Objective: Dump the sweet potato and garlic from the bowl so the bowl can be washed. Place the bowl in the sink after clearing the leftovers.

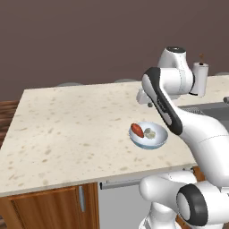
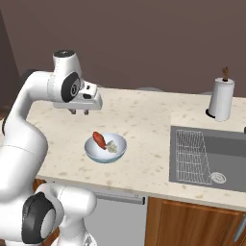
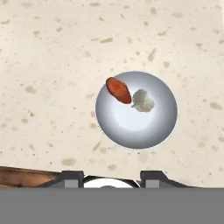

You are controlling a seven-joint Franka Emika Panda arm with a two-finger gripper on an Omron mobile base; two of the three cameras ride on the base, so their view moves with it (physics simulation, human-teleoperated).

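The bowl [image 1: 148, 144] [image 2: 103, 156] [image 3: 131, 127] stands upright on the speckled counter, near its front edge. Inside it lie the reddish-orange sweet potato [image 1: 137, 130] [image 2: 99, 139] [image 3: 118, 90], leaning on the rim, and the pale garlic [image 1: 150, 133] [image 2: 112, 146] [image 3: 143, 100] beside it. My gripper [image 1: 150, 105] [image 2: 79, 111] [image 3: 112, 177] hovers high above the bowl, toward its front side, pointing down, open, with nothing between its fingers. The dark grey sink [image 2: 226, 166] [image 1: 210, 109] is set into the counter to the right of the bowl.
A wire rack [image 2: 192, 156] lies in the sink's left part. A white paper towel roll [image 2: 221, 98] [image 1: 200, 79] stands behind the sink. The counter [image 1: 67, 125] stretches wide to the left of the bowl; its front edge runs just below the bowl.
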